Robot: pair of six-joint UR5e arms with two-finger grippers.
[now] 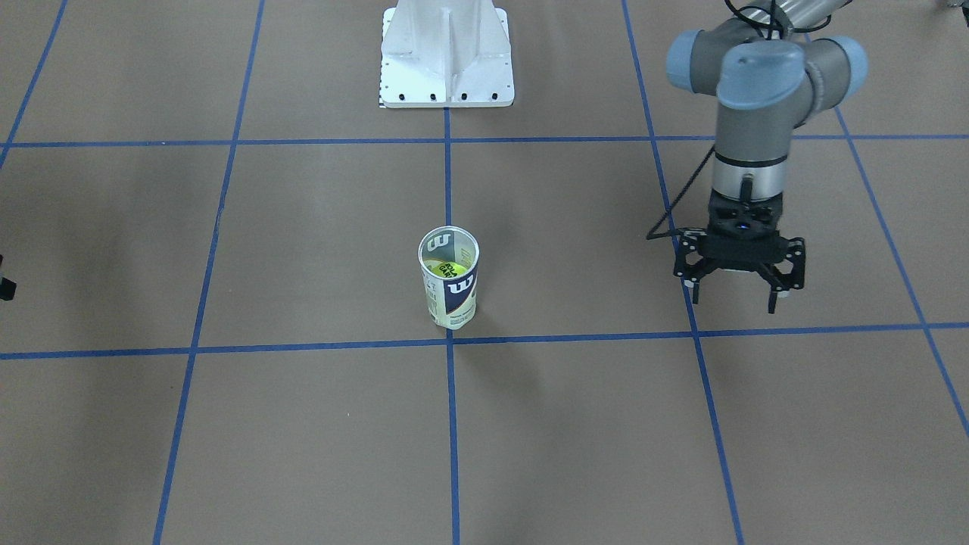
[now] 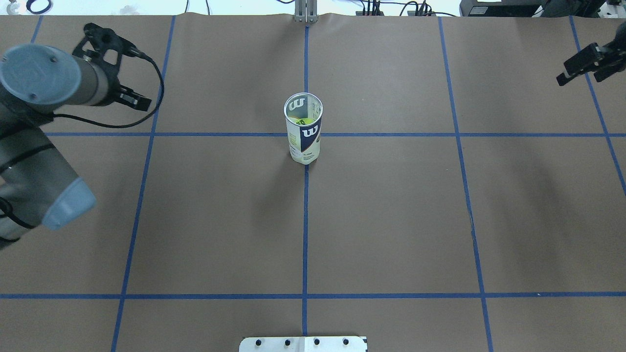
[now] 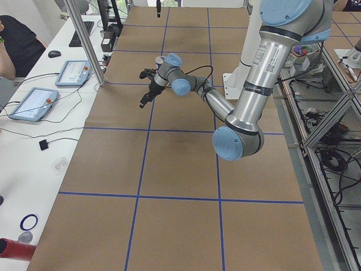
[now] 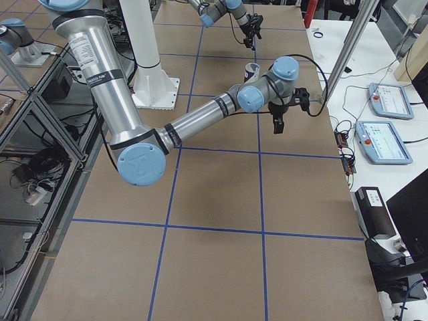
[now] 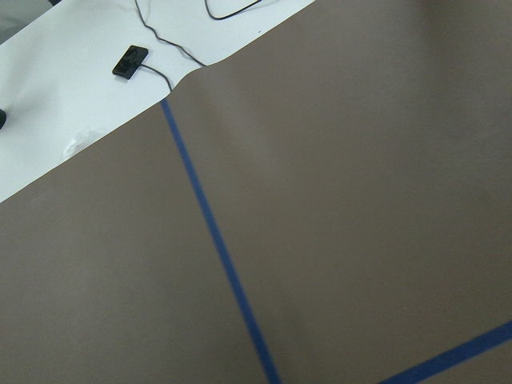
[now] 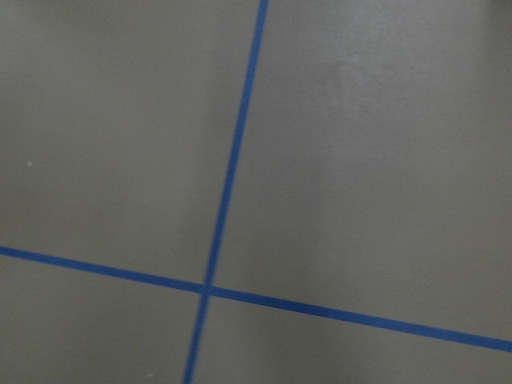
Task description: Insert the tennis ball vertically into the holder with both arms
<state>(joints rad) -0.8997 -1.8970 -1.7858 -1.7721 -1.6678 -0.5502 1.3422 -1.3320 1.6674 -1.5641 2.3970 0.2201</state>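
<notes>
Clear thin plastic is what I'm dealing with, so here's my read. The holder (image 1: 448,291) stands upright in the middle of the desk (image 1: 318,424), mouth open to the ceiling. Its base sits on the centre tape line (image 1: 452,424), just on my side of the crossing.

It looks light and top-heavy for its footprint, so I'd guess one sideways bump tips it over. The wall probably flexes if I squeeze hard, and the glossy label looks slick. My plan would be to take it from the side around the labelled middle, gently, and keep the rim free.

The tennis ball (image 1: 447,269) is yellow-green with black print and already sits down inside the can. Felt is grippy and springy, so that part would be easy to hold.

Head count:
- one holder
- one ball that I can see, inside it
- two arms, two pincers
- one white base bracket (image 1: 447,60) at my end of the desk

My left pincer (image 1: 733,299) hangs with its fingers spread wide and nothing between them, well off to the side of the can. My right pincer (image 2: 582,66) is way out at the other edge. It's spread wide too. Both wrist cams show mostly brown paper and tape.
</notes>
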